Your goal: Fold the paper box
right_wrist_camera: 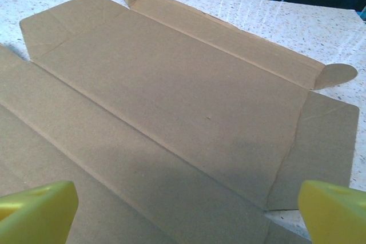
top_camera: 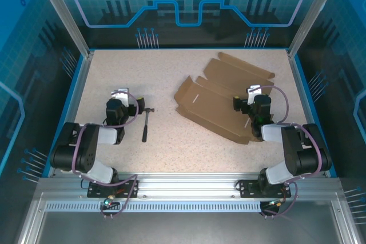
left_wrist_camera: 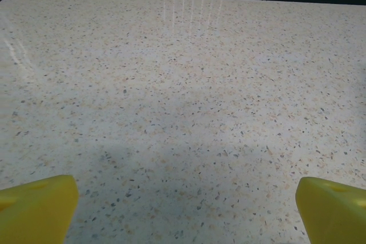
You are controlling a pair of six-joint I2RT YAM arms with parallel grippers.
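Note:
The paper box [top_camera: 220,98] is a flat brown cardboard blank with flaps and tabs, lying unfolded on the right half of the table. From the right wrist its creased panels [right_wrist_camera: 171,101] spread out flat, with rounded tabs at the far corners. My right gripper [top_camera: 253,91] hovers over the blank's right part, open, yellow fingertips [right_wrist_camera: 37,212] wide apart with nothing between them. At the left of the table my left gripper [top_camera: 120,94] is open too, over bare speckled tabletop [left_wrist_camera: 183,112], holding nothing.
A small black hammer [top_camera: 147,125] lies just right of the left arm, handle toward the near edge. Blue walls and metal posts frame the table [top_camera: 171,152]. Bare surface runs along the far left and the near side.

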